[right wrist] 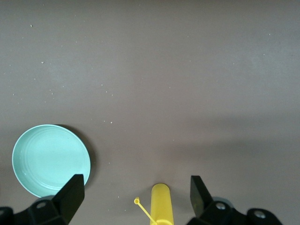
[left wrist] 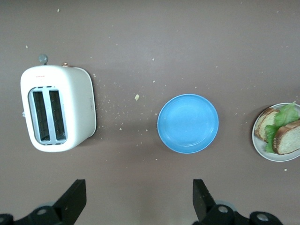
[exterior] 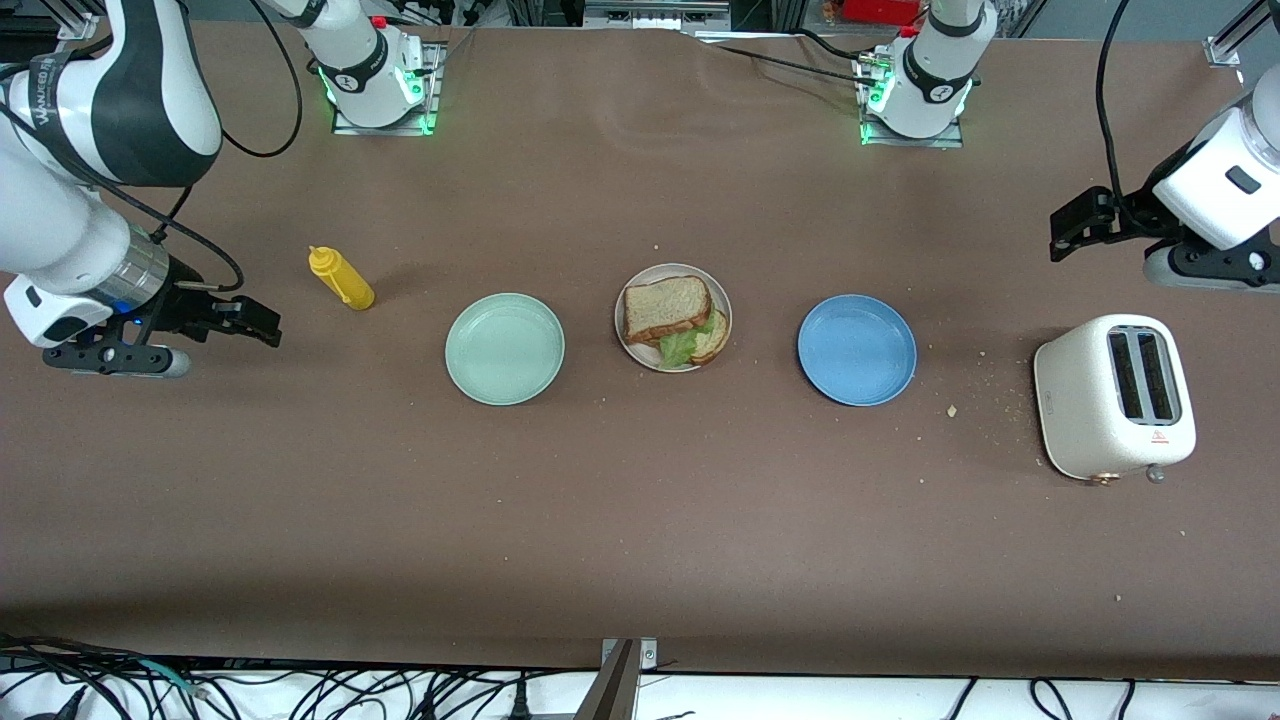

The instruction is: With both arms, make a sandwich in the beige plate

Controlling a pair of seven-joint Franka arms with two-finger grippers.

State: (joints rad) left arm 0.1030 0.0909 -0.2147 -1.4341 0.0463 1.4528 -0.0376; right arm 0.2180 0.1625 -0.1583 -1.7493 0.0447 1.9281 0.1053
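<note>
The sandwich [exterior: 668,308] lies on the beige plate [exterior: 627,335] at the table's middle: a bread slice on top, green lettuce [exterior: 681,347] and a second slice [exterior: 712,338] sticking out beneath. It also shows in the left wrist view [left wrist: 281,133]. My left gripper [exterior: 1075,222] is open and empty, held over the table at the left arm's end, above the toaster's area. My right gripper [exterior: 255,322] is open and empty, over the table at the right arm's end, beside the yellow bottle. In the wrist views the left gripper [left wrist: 139,197] and the right gripper [right wrist: 137,194] stand wide apart.
A mint-green plate [exterior: 505,348] and a blue plate [exterior: 857,349] flank the beige plate, both empty. A yellow squeeze bottle [exterior: 341,277] lies toward the right arm's end. A white toaster [exterior: 1113,396] stands toward the left arm's end, with crumbs [exterior: 952,410] around it.
</note>
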